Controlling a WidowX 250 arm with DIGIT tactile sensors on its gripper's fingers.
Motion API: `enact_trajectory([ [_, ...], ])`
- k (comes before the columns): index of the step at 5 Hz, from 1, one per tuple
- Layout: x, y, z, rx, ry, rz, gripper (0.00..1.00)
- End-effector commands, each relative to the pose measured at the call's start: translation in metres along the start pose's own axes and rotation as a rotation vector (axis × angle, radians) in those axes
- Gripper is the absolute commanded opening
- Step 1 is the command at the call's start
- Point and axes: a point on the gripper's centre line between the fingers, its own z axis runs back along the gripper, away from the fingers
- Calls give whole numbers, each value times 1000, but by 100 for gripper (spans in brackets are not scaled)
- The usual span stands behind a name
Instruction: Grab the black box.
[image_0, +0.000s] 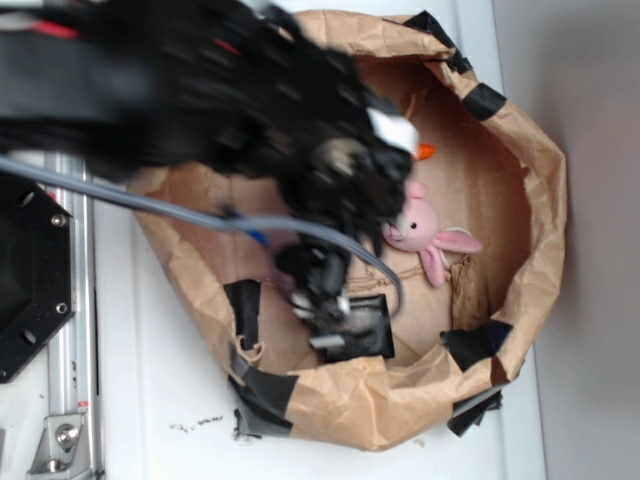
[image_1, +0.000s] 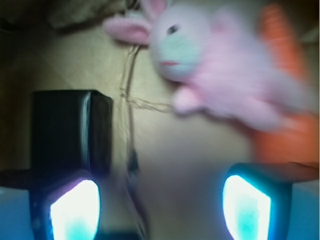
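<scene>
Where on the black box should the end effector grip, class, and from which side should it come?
Grip the box across two opposite side walls, coming from above. It lies flat on the paper floor, so only its sides offer faces to pinch. In the wrist view it sits ahead of one pad, not between the two, so the end effector likely needs shifting that way first. The bunny lies clear.

The robot's black arm (image_0: 200, 90) comes in from the top left and bends down, and it looks blurry. Its gripper (image_0: 325, 320) points down at the end of the arm. In the wrist view the gripper (image_1: 160, 205) has its two fingers (image_1: 75, 210) spread wide apart with nothing between them.
</scene>
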Motion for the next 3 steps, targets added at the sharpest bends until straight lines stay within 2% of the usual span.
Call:
enact_trajectory([
  [1, 25, -62, -12, 3, -44, -114, 100],
  [3, 11, -72, -52, 38, 50, -135, 100],
])
